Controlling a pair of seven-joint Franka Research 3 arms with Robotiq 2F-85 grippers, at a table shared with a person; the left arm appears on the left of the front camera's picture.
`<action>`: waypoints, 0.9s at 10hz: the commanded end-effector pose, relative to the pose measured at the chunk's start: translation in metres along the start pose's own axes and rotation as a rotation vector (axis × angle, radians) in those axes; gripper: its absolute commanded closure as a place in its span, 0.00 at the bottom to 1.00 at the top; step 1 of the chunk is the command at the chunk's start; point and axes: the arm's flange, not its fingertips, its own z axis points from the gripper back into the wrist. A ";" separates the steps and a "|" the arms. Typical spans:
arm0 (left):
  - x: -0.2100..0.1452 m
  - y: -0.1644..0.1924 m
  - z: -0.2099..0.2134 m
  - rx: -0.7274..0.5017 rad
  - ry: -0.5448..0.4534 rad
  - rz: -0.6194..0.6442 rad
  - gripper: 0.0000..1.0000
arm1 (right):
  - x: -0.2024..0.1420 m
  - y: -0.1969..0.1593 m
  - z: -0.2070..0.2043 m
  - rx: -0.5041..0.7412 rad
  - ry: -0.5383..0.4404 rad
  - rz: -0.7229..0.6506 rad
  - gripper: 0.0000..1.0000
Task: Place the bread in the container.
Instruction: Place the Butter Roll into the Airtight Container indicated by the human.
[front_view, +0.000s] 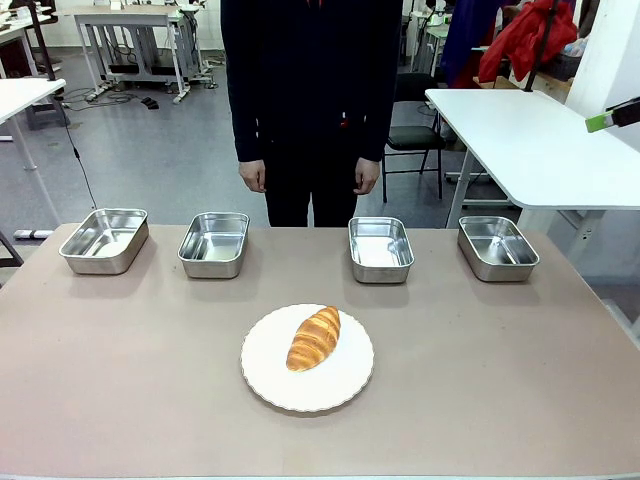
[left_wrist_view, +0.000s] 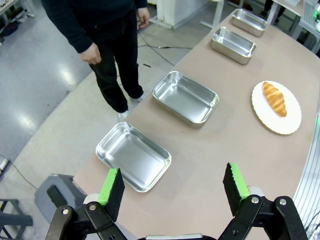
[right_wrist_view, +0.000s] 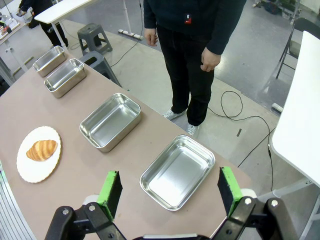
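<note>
Closest to us on the table is a round white plate, and the bread is lying on it at a slant, near the middle. Behind it we've got four steel containers in a row along the far edge, all shiny inside with nothing in them, well apart from the plate. A person stands just past the table, hands hanging at their sides. From the wrist views, the left gripper hangs above the table's left end with its green pads spread wide and nothing between them. Same deal with the right gripper at the right end: wide apart, holding nothing.
</note>
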 end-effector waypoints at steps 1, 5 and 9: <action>0.001 -0.001 0.000 -0.004 -0.002 -0.006 0.00 | 0.001 0.001 0.000 0.003 -0.007 0.002 0.00; 0.001 -0.001 0.000 -0.004 -0.002 -0.006 0.00 | 0.001 0.001 0.000 0.003 -0.007 0.002 0.00; 0.001 -0.001 0.000 -0.004 -0.002 -0.006 0.00 | 0.001 0.001 0.000 0.003 -0.007 0.002 0.00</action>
